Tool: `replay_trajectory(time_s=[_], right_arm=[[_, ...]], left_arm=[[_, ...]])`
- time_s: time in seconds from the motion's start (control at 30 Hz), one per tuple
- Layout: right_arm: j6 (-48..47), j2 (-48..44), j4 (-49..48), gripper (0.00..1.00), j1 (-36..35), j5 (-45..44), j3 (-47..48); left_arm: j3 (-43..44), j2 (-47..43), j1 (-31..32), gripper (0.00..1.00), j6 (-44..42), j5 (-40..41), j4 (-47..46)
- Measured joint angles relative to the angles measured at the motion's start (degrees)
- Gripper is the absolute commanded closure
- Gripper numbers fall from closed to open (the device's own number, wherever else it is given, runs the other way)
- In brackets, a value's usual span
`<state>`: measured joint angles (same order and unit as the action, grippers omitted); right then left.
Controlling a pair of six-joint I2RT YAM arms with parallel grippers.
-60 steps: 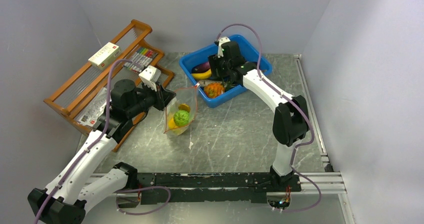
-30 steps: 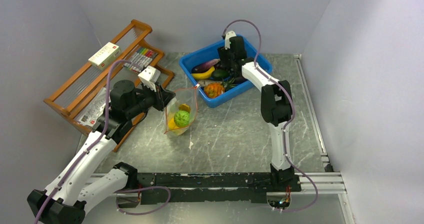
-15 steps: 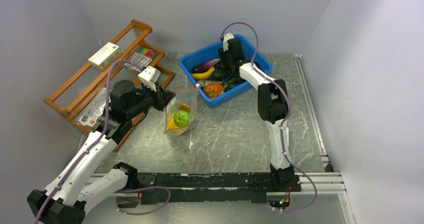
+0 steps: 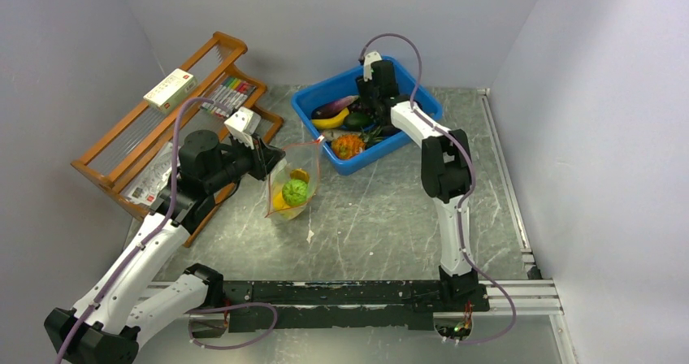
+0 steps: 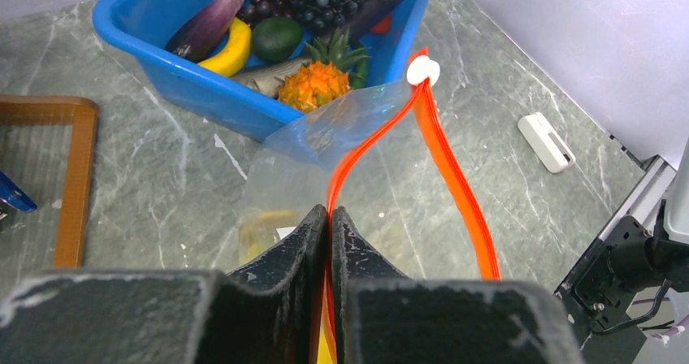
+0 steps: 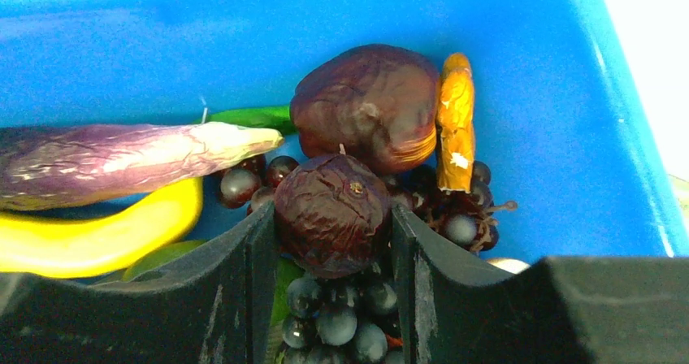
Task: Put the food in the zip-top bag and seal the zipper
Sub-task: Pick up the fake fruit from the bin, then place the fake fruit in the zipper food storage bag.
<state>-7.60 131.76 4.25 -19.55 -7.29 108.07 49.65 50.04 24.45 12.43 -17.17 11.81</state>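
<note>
The clear zip-top bag (image 4: 291, 187) hangs upright from my left gripper (image 4: 265, 159), which is shut on its red-orange zipper (image 5: 443, 149) partway along one side of the mouth (image 5: 328, 218). The mouth gapes open. A bumpy green ball (image 4: 295, 191) and yellow pieces lie inside the bag. My right gripper (image 4: 370, 104) is down in the blue bin (image 4: 414, 80). In the right wrist view its fingers (image 6: 260, 242) press both sides of a wrinkled dark red fruit (image 6: 329, 210) on top of the dark grape cluster (image 6: 349, 315). A yellow banana (image 6: 97, 234) and a purple eggplant (image 6: 106, 161) lie beside it.
The bin also holds a second dark fruit (image 6: 366, 104), an orange piece (image 6: 455, 120), a pineapple (image 4: 348, 145) and an avocado (image 5: 276, 37). A wooden rack (image 4: 122, 149) with a white box (image 4: 169, 89) and markers stands at the left. A small white item (image 4: 310, 236) lies on the table.
My right arm reached further back into the bin and set its fingers around the dark red fruit; it is still moving. My left arm and the bag are unchanged.
</note>
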Motion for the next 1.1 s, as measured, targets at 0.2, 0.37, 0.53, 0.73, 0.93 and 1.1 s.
replay_trajectory(time_s=[0.2,0.37,0.53,0.73,0.93,1.1], right_arm=[[2.36,-6.71,0.20,0.62,0.00,1.79,-4.74],[7.02,-17.73,-0.20,0.62,-0.02,4.61,-13.90],[11.80,-30.93,-0.98,0.62,-0.02,8.98,-24.63],[22.21,-47.28,-6.80,0.64,-0.11,19.19,-39.78],[31.76,-55.93,-11.96,0.64,-1.22,28.85,-49.70],[36.65,-61.09,-14.16,0.64,-3.30,32.74,-53.42]], left_arm=[[0.00,0.00,0.00,0.93,0.00,0.00,0.00],[0.00,0.11,0.00,0.93,0.00,0.15,0.00],[0.00,0.15,0.00,0.93,0.00,0.66,-0.02],[0.00,0.15,0.00,0.93,0.00,1.09,0.00],[0.00,0.46,0.00,0.93,0.00,1.09,-0.02],[0.00,0.76,0.00,0.93,0.00,1.09,-0.02]])
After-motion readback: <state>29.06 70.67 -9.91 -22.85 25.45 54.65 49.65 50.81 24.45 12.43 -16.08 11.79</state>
